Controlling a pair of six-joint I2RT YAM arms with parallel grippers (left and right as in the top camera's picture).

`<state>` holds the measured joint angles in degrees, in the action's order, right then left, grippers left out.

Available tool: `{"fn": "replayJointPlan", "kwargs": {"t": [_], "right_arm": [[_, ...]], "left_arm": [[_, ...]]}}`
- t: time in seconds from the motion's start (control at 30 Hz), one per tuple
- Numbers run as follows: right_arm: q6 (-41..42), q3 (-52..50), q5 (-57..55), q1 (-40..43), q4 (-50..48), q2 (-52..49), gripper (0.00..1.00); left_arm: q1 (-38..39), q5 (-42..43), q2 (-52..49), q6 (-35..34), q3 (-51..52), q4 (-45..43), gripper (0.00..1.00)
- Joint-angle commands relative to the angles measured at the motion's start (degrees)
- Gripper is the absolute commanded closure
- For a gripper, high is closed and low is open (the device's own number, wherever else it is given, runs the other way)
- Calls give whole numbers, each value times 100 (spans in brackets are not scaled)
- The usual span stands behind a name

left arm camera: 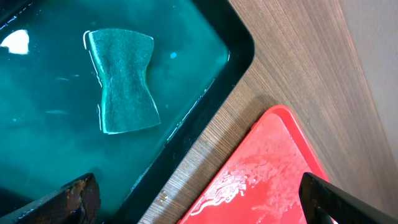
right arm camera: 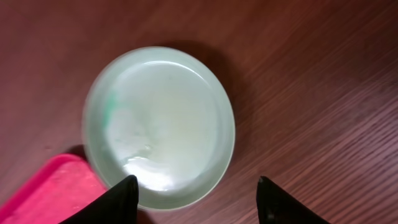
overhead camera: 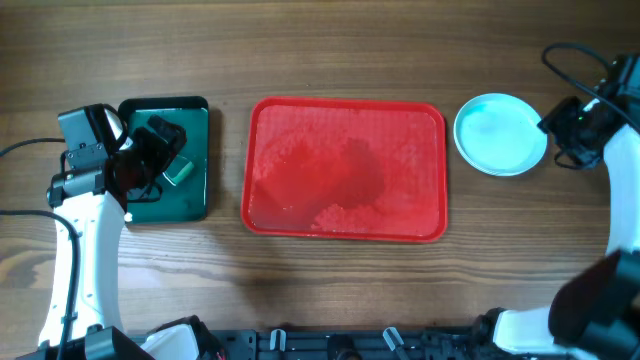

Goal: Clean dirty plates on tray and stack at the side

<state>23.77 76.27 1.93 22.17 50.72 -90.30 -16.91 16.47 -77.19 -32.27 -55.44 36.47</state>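
In the overhead view the red tray point(overhead camera: 345, 101) sits mid-frame, its surface wet. A pale turquoise plate point(overhead camera: 500, 134) lies on the table point(overhead camera: 330, 290) at upper right, just beside the tray's corner; I cannot tell whether others lie beneath it. The right gripper point(right arm camera: 196, 180) hovers over its rim, its 2 fingers wide apart and empty. At left, the left gripper point(left arm camera: 199, 183) hangs over the green tray point(left arm camera: 236, 56), spread wide and empty, with a teal sponge point(left arm camera: 124, 81) in the water.
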Motion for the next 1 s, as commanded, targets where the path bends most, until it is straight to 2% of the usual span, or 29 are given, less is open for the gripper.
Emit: {"fn": "replayJointPlan", "kwargs": {"t": [0.0, 0.03, 0.13, 0.2, 0.23, 0.27, 0.4, 0.67, 0.83, 0.9, 0.97], "right_arm": [[44, 28, 74, -24, 105, 922, 36], [46, 26, 74, -24, 190, 1266, 34], [15, 26, 184, -24, 813, 2568, 17], [-289, 11, 686, -24, 1318, 3552, 14], [-365, 11, 859, -24, 1414, 3770, 9], [-415, 11, 1040, -24, 1532, 4030, 0], [-114, 11, 1335, -24, 2424, 4736, 1], [-66, 11, 1335, -24, 2524, 4680, 0], [-146, 11, 195, -50, 2833, 4699, 0], [-105, -7, 190, -214, 2640, 4850, 0], [-105, -363, 323, -715, 1958, 5167, 0]], "left_arm": [[-22, 85, 33, 9, 2, -13, 0], [-22, 85, 33, 9, 2, -13, 0], [-22, 85, 33, 9, 2, -13, 0], [-22, 85, 33, 9, 2, -13, 0], [-22, 85, 33, 9, 2, -13, 0], [-22, 85, 33, 9, 2, -13, 0], [-22, 85, 33, 9, 2, -13, 0], [-22, 85, 33, 9, 2, -13, 0], [-22, 85, 33, 9, 2, -13, 0], [-22, 85, 33, 9, 2, -13, 0], [-22, 85, 33, 9, 2, -13, 0]]}}
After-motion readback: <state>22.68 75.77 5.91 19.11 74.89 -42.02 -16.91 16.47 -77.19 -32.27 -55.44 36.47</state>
